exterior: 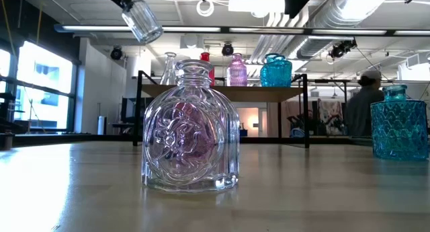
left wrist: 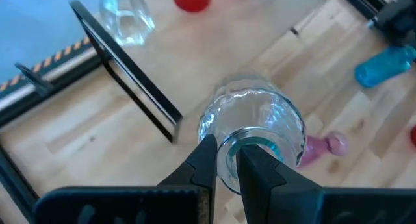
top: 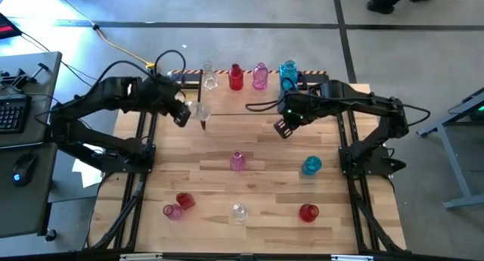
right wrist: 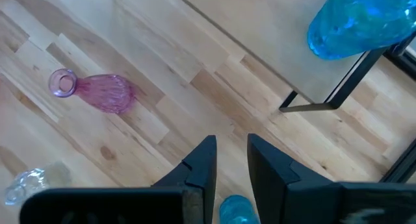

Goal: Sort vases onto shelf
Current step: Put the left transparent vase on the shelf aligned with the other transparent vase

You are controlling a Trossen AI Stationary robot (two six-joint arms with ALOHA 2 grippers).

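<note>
A clear vase (left wrist: pixel 260 130) hangs by its neck, pinched in the left gripper (left wrist: pixel 226 160), near the shelf (top: pixel 227 102); the right gripper (right wrist: pixel 229 160) hovers empty, fingers slightly parted.

Glass colours around the light-wood shelf (top: pixel 227 102)

On shelf: clear vase (top: pixel 209 78), red vase (top: pixel 235 77), pink vase (top: pixel 260 76), blue vase (top: pixel 287 74).

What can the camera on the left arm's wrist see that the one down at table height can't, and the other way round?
Only the wrist camera shows the left gripper pinching the rim of the clear vase, with the tabletop beneath. Only the table-height camera shows a big clear vase up close, the room behind and a person. Both show the held clear vase and the shelf with vases on it.
</note>
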